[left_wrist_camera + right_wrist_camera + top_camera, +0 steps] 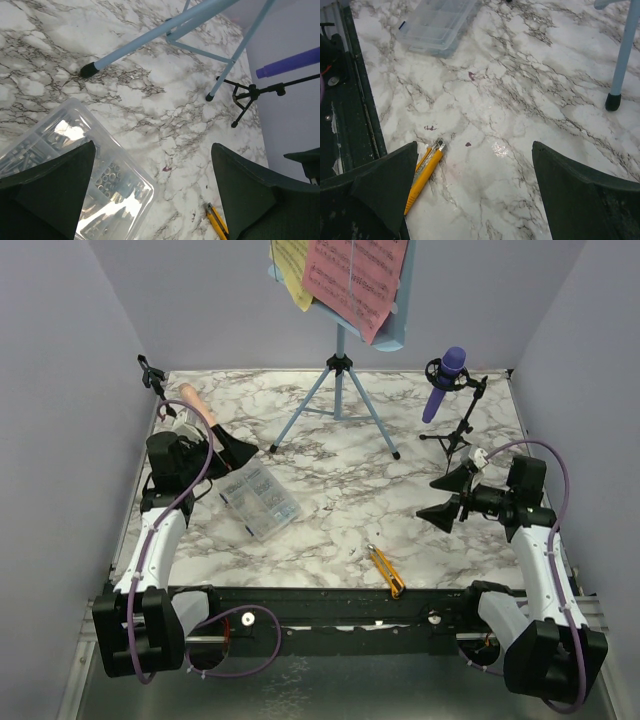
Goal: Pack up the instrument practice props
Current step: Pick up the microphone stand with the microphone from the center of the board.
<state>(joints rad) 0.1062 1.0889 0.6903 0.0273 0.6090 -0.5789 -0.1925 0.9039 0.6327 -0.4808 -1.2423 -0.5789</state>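
Marble-patterned worktop (330, 520) is occupied by all the props. At the back centre a light-blue rack (398, 332) is carried on tripod legs (338, 400), and a yellow page (292, 270) and a pink page (355, 275) are propped on it side by side. To the right of the tripod a purple mic (443, 383) is clipped, tilted, in a black mount (452, 437) stood on the worktop. At the back left a beige mic (195, 400) is seen slanting, its lower end hidden behind the left arm. A second black mount (152, 373) is placed near it, by the left wall. The left gripper (235, 468) is spread wide with nothing held in it, and is poised over a corner of a clear box (258, 500). The right gripper (430, 498) is likewise spread wide and empty, held above bare marble near the purple mic's mount. A yellow knife (385, 571) is laid near the front edge, well apart from the props.
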